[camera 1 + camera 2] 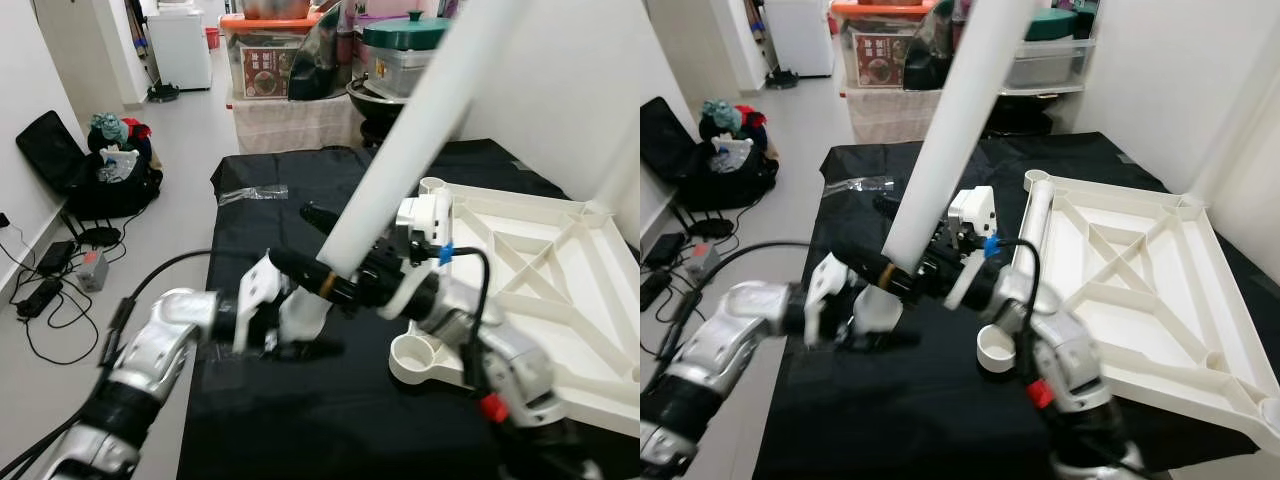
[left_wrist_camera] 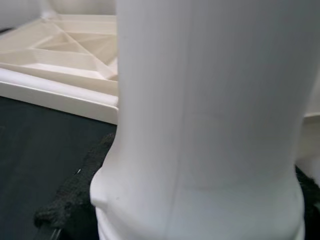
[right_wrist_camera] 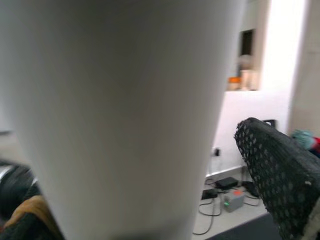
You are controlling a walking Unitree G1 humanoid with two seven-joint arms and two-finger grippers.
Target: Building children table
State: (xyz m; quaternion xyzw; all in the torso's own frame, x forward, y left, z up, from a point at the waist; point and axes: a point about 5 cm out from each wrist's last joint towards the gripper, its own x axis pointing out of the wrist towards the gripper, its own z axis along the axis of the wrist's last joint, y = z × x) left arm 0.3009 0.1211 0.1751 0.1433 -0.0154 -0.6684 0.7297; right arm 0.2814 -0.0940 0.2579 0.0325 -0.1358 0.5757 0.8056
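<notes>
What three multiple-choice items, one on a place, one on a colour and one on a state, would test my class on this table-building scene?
1. Where does the white tabletop lie?
A. On the black-covered surface, underside up
B. Leaning on the wall
C. On the floor

2. What colour is the table leg?
A. Blue
B. White
C. Black

3. How is the leg held?
A. Lying flat, untouched
B. Tilted, both hands at its lower end
C. Upright in a socket

Answers: 1 A, its ribs face up on the black cover. 2 B, it matches the tabletop. 3 B, the left hand grips it near its base and the right hand is open around it.
</notes>
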